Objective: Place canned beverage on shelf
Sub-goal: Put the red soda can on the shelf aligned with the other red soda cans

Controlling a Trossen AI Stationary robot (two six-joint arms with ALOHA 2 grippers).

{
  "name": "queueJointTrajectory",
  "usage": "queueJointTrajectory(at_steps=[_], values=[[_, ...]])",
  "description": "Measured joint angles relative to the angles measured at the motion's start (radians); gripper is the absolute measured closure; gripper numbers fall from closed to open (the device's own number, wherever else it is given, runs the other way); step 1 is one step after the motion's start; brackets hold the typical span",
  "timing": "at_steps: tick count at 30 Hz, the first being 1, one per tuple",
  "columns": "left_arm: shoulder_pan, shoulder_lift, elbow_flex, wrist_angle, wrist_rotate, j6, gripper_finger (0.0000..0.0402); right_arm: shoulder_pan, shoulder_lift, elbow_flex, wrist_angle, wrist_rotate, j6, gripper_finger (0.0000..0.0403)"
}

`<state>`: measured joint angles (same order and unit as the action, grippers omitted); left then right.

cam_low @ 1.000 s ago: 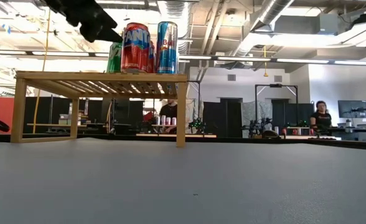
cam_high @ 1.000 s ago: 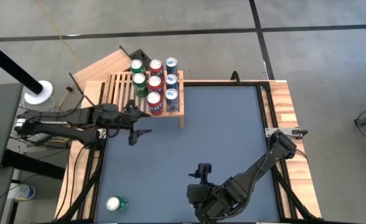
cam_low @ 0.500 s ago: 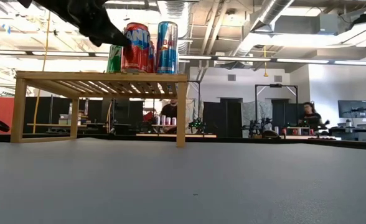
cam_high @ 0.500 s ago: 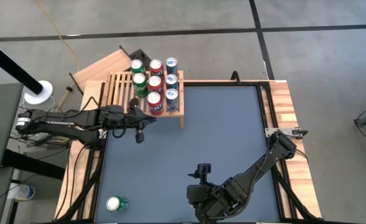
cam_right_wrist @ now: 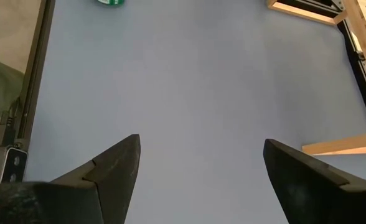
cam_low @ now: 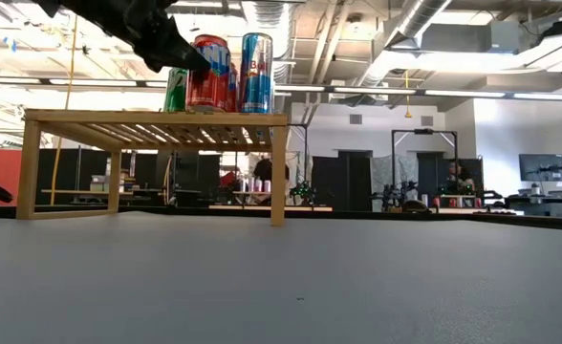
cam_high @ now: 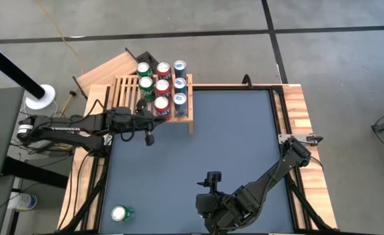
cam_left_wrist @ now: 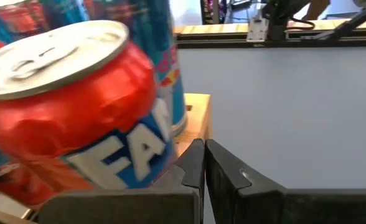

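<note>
A robotics lab or workshop is showing here: exposed ceiling ducts (cam_low: 424,29) are running overhead, and more workstations with monitors (cam_low: 539,167) are standing behind the table (cam_low: 281,277).

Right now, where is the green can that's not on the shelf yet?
In the high view the green can lies on the table's near left corner, far from the shelf, with the open right hand its closest neighbour.

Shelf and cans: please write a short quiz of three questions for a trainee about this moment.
1. True or false: the left gripper is shut and holds nothing.
2. How many cans stand on the shelf? A) five B) eight C) nine
3. Where is the green can that is off the shelf?

Key: 1 true. 2 B. 3 On the table, near its front left corner, far from the open right gripper.
</note>
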<state>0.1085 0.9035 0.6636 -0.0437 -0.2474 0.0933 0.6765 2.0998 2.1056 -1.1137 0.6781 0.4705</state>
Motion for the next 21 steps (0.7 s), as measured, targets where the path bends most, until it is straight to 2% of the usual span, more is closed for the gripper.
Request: queueJointTrajectory(at_steps=[21], values=[[0.082, 0.0, 0.0, 0.002, 0.042, -0.002, 0.0401, 0.0, 0.0, 0.0, 0.003, 0.0, 0.0, 0.0074]])
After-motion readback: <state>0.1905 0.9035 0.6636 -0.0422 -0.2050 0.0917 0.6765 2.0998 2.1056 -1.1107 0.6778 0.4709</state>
